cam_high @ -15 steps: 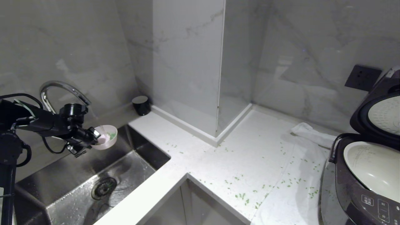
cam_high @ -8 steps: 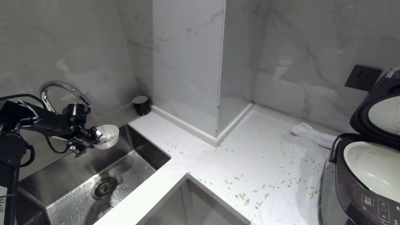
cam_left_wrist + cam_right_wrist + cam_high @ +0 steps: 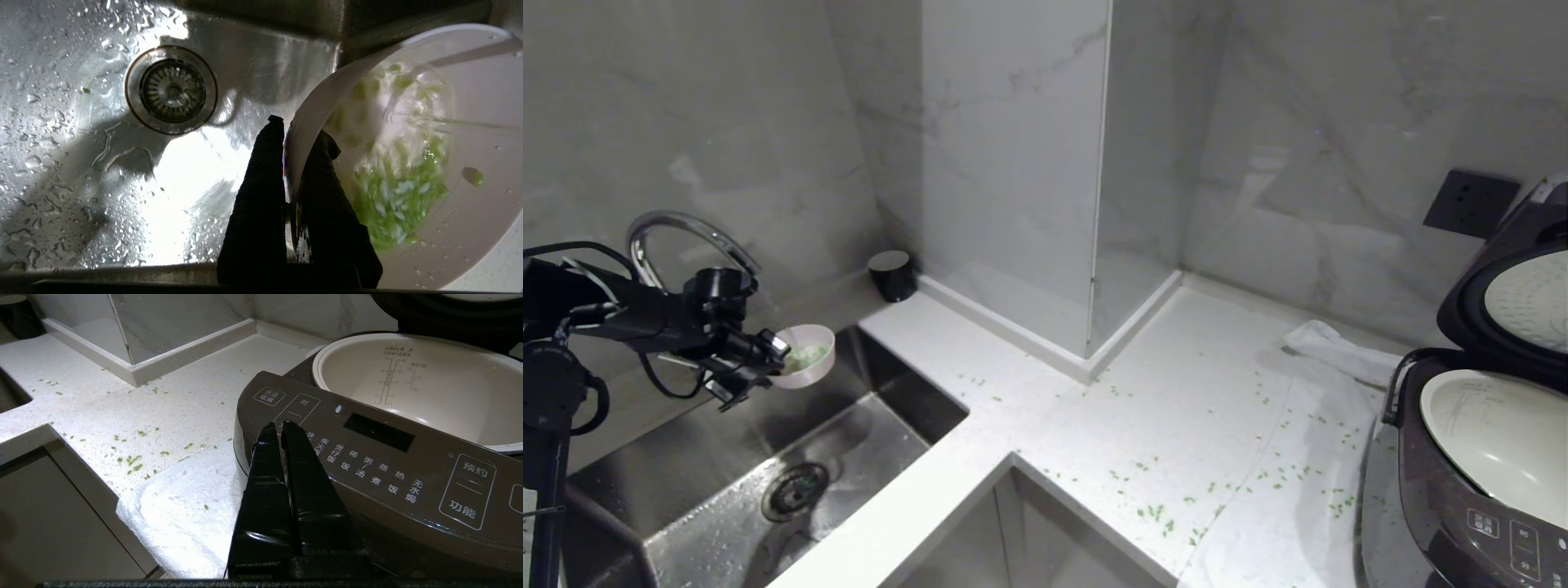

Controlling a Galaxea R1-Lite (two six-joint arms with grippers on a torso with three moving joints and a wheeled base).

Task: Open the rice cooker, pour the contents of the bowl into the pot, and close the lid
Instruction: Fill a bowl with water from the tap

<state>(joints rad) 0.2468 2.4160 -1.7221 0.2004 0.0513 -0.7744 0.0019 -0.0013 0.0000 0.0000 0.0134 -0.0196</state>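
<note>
My left gripper (image 3: pixel 773 350) is shut on the rim of the small pale pink bowl (image 3: pixel 809 371) and holds it over the sink's far end, below the faucet. In the left wrist view the gripper (image 3: pixel 300 128) has one finger outside the bowl (image 3: pixel 470 228) and one inside. Wet green bits (image 3: pixel 392 196) lie in the bowl. The rice cooker (image 3: pixel 1454 506) stands at the far right with its lid (image 3: pixel 1511 302) raised and the cream pot (image 3: pixel 1494 433) bare. My right gripper (image 3: pixel 278 424) is shut on nothing, just before the cooker's control panel (image 3: pixel 380 457), with the pot (image 3: pixel 429 388) behind it.
The steel sink (image 3: pixel 686 457) with its drain (image 3: pixel 792 490) and curved faucet (image 3: pixel 678 229) fills the left. A black cup (image 3: pixel 892 275) stands in the counter corner. Green bits (image 3: pixel 1160 514) lie scattered on the white counter. A white cloth (image 3: pixel 1339 347) lies by the cooker.
The bowl has turned from a tilt toward level in my left gripper and has drifted slightly right over the sink. Everything else is still.
</note>
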